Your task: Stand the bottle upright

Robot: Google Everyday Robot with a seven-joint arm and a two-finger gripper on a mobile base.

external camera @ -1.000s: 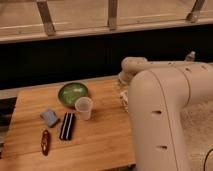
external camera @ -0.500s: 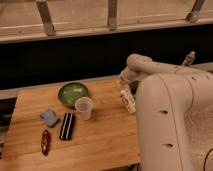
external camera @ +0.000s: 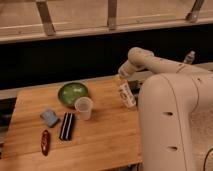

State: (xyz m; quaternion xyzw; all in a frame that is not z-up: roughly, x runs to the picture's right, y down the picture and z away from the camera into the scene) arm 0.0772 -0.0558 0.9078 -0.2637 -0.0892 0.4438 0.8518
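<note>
The bottle point(external camera: 127, 95) is white with a label and a yellowish cap end. It is held tilted in the air near the right edge of the wooden table point(external camera: 100, 140), cap end pointing to the back left. My gripper point(external camera: 120, 78) comes down from the white arm point(external camera: 150, 61) and sits right at the bottle's cap end, holding it. The rest of the bottle's body shows below the gripper.
A green bowl point(external camera: 73, 93) stands at the back middle, with a clear plastic cup point(external camera: 83, 107) just in front of it. A blue sponge point(external camera: 49, 117), a black bar point(external camera: 67, 125) and a red-brown packet point(external camera: 45, 142) lie front left. My white robot body point(external camera: 170, 125) fills the right side.
The arm has moved up a little, lifting the bottle. The gripper now sits at the bottle's cap end. The other objects have not moved.
</note>
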